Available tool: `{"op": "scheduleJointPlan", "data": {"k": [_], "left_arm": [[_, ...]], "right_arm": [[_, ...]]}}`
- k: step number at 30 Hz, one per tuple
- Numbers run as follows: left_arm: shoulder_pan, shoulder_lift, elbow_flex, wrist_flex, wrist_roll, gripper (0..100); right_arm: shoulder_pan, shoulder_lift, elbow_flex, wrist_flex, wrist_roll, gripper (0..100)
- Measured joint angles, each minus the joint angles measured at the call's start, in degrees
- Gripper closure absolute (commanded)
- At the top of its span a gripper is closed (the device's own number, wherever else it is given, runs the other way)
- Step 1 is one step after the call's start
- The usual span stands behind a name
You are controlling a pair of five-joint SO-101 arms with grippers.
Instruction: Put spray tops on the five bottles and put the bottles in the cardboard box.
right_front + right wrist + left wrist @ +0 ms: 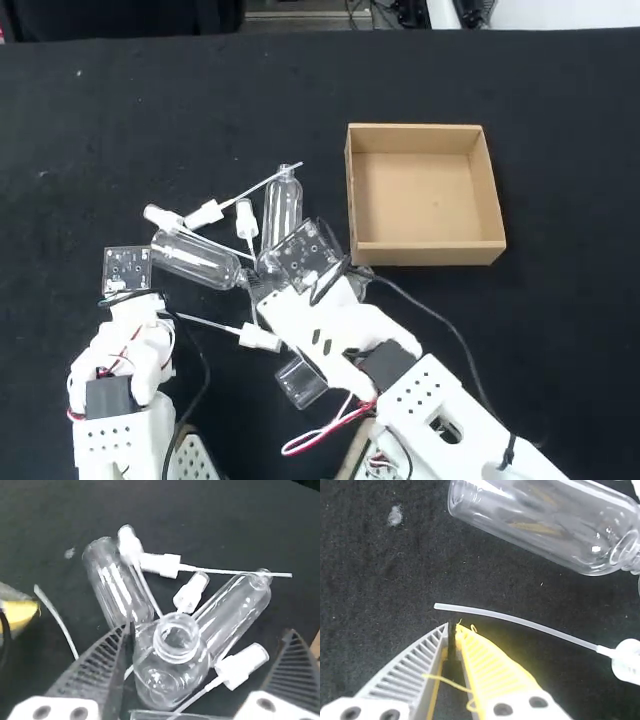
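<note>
1. While straddling the clear plastic bottle with the open neck (172, 665) on jaws spread wide, gripping nothing, could knock it over with the right gripper (207, 632) on closing off-centre; one jaw close against its side, the other well apart.
2. Crowded just beside that bottle: a white spray top with a thin dip tube (240, 666). Liable to be trapped in the pinch or bent.
3. Could scatter the neighbours too: a clear bottle lying on its side (117, 585) and a second lying bottle (235, 605), both close in the pile and free to roll on the black table (120, 120).
4. Pressed shut and empty at the left gripper (452, 629), tips just beside the dip tube of another white spray top (626, 660). Might flick it away if pushed forward closed.
5. Lying under the right arm: a further clear bottle (300, 380), easily rolled by a low sweep.
6. Well apart from the pile: the open brown cardboard box (425, 252), nothing in it. Judged far from done; no top seen seated.
</note>
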Motion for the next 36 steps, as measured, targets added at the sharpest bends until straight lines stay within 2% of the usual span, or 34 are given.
{"op": "scheduleJointPlan", "data": {"k": [9, 28, 30, 36], "left_arm": [[0.0, 0.0, 0.0, 0.0, 0.0, 97], [0.0, 0.0, 0.0, 0.0, 0.0, 97], [0.0, 0.0, 0.0, 0.0, 0.0, 97], [0.0, 0.0, 0.0, 0.0, 0.0, 97]], "right_arm": [[0.0, 0.0, 5.0, -5.5, -1.8, 59.6], [-1.8, 0.0, 5.0, -5.8, -1.8, 60.4], [-1.9, 0.0, 5.0, -5.8, -1.8, 66.4], [-1.9, 0.0, 5.0, -5.8, -1.8, 94.1]]}}
